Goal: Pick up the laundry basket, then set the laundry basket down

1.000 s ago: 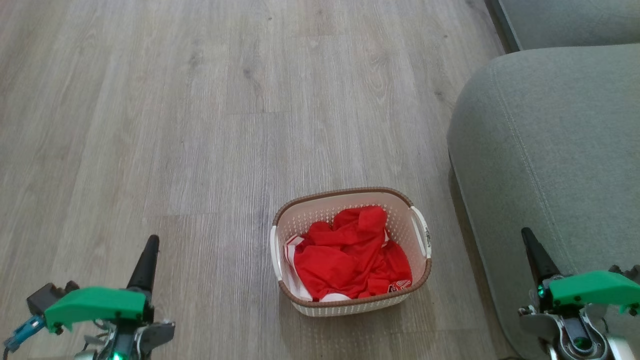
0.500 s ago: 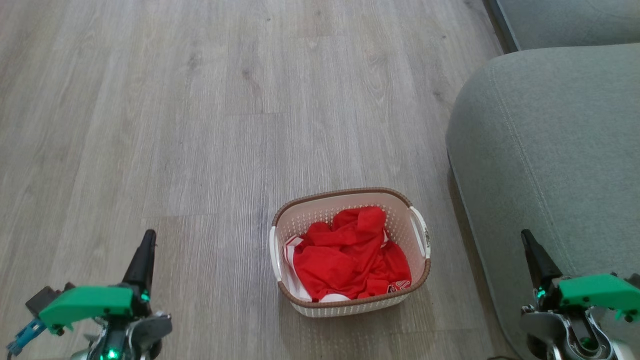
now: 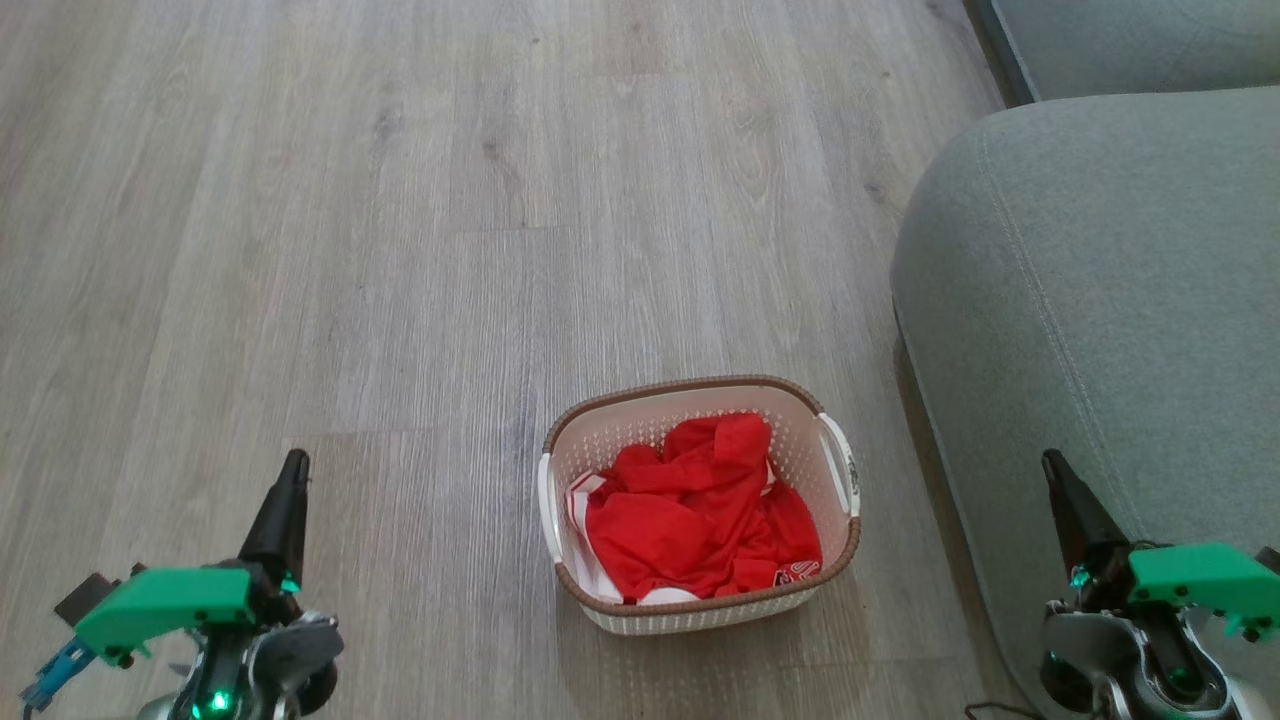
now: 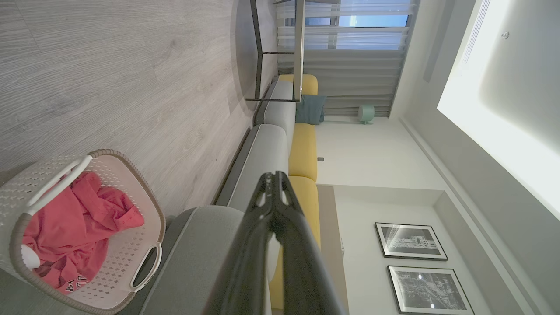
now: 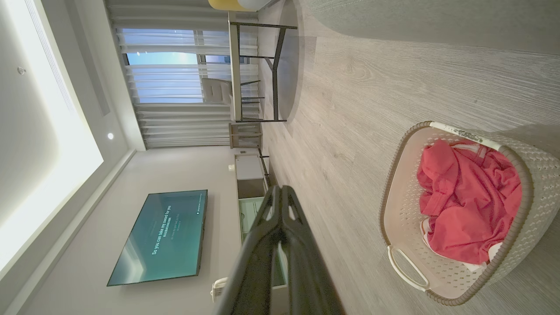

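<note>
Laundry basket (image 3: 612,440): stands upright on the wood-look floor (image 3: 400,250), toward the floor's right edge where the grey sofa (image 3: 1100,300) begins. A strip of bare floor lies between basket and sofa, so they do not touch.

Build: small, rounded-rectangular, cream-white plastic, walls pierced with rows of little holes. A brown woven-look band runs all round the rim. Two white handles, one on each short side: left handle (image 3: 544,505), right handle (image 3: 842,465). The right one carries dark scuff marks.

Contents: crumpled red clothing (image 3: 690,520) with white trim and a bit of white lettering on one fold, heaped below the rim.

Left gripper (image 3: 293,470): high over the near-left floor, well apart from the basket, pointing away from the robot. In the left wrist view its two dark fingers meet at the tips, nothing between them.

Right gripper (image 3: 1055,470): near right, seen against the sofa's side, well apart from the right handle. In the right wrist view its fingers likewise press tip to tip, holding nothing
</note>
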Controlling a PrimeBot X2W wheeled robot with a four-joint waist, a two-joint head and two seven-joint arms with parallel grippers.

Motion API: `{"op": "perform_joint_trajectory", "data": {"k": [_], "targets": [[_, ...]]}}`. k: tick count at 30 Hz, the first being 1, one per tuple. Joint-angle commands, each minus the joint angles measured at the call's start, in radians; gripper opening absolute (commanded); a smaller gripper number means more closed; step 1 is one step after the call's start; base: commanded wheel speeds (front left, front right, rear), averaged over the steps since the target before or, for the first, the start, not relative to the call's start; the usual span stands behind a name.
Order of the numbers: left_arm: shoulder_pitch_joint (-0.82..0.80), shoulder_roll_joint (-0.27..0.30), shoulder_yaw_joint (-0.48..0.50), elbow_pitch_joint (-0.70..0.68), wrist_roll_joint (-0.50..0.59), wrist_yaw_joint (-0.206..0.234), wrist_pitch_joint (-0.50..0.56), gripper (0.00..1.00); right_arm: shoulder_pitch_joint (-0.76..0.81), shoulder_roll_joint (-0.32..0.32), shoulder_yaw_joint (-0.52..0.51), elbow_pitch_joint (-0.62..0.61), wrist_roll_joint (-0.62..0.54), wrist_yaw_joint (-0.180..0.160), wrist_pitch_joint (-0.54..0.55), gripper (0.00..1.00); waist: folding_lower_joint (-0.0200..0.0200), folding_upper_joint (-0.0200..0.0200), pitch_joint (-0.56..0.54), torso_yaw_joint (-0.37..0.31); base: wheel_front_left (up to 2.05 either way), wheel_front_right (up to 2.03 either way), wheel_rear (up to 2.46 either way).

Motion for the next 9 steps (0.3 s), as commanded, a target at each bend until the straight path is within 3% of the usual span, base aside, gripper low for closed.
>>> {"op": "perform_joint_trajectory", "data": {"k": [1,9], "targets": [[-0.057,0.007,0.041,-0.030,0.000,-0.007,0.006,0.00,-0.049,-0.012,0.017,-0.031,0.006,-0.001,0.007,0.00,0.0000,-0.0001,0.000,0.000,0.00,0.00,0.00],[-0.057,0.006,0.044,-0.029,0.002,-0.007,0.008,0.00,-0.049,-0.012,0.017,-0.031,0.006,-0.001,0.007,0.00,0.0000,-0.0001,0.000,0.000,0.00,0.00,0.00]]}}
